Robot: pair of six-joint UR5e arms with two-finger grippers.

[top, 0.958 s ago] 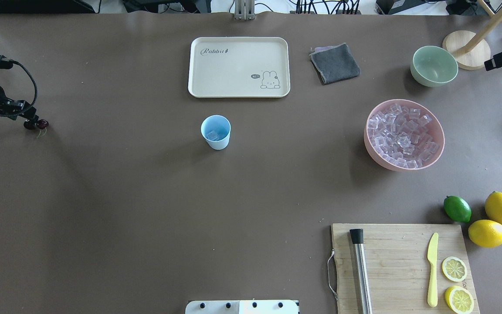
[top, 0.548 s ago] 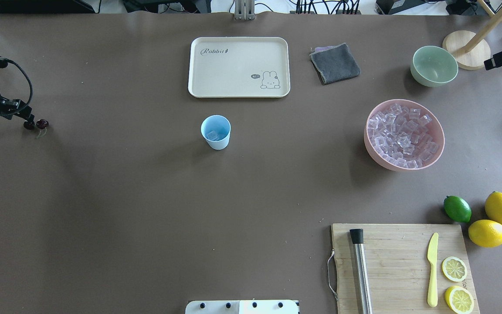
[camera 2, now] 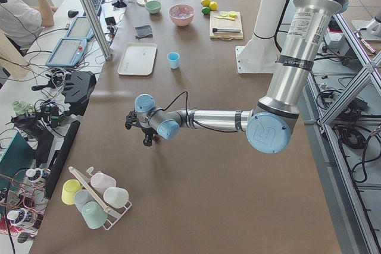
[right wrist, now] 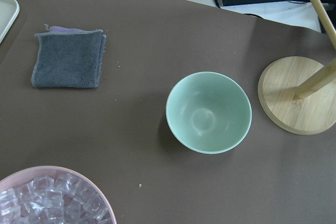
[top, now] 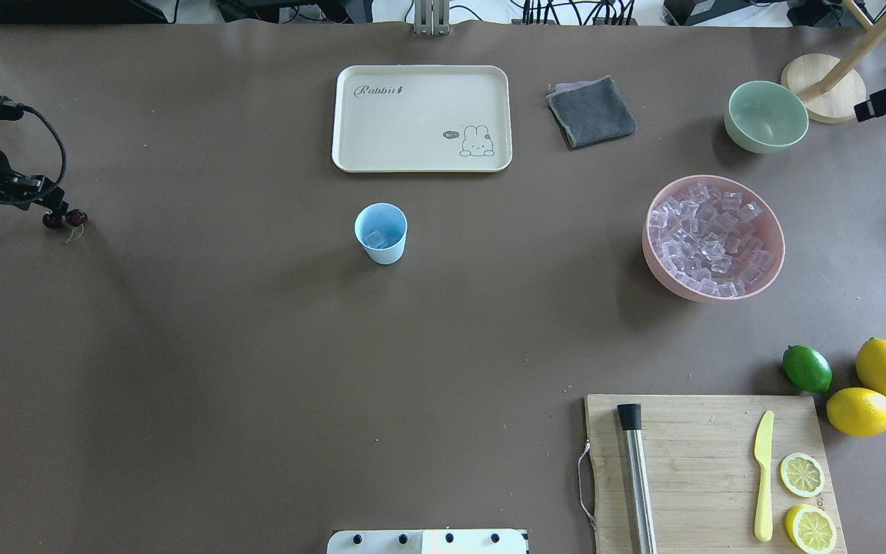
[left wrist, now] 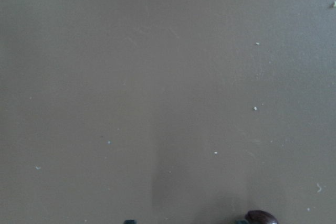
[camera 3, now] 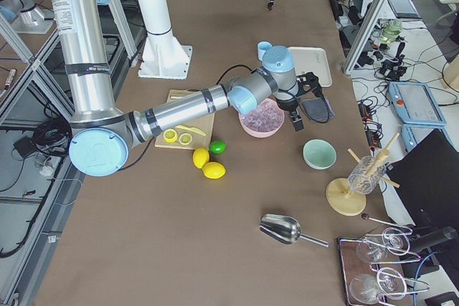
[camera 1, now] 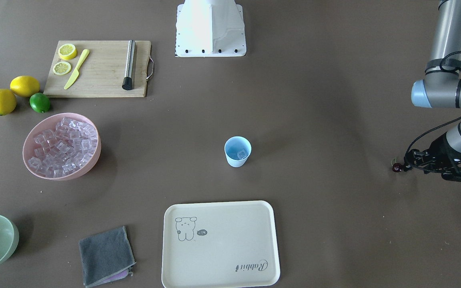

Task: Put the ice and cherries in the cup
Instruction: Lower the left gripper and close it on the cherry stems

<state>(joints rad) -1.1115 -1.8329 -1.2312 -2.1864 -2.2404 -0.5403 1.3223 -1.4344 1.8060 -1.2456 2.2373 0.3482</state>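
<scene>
1. The left gripper sits low at the table's far left. Its tips are parted with nothing between them, and the cherries lie on the table right at them.
2. The cup stands upright mid-table, near the tray, with a cube of ice inside.
3. The right gripper hangs high near the green bowl, and the pink bowl is heaped with more cubes. That gripper is wide open.
</scene>
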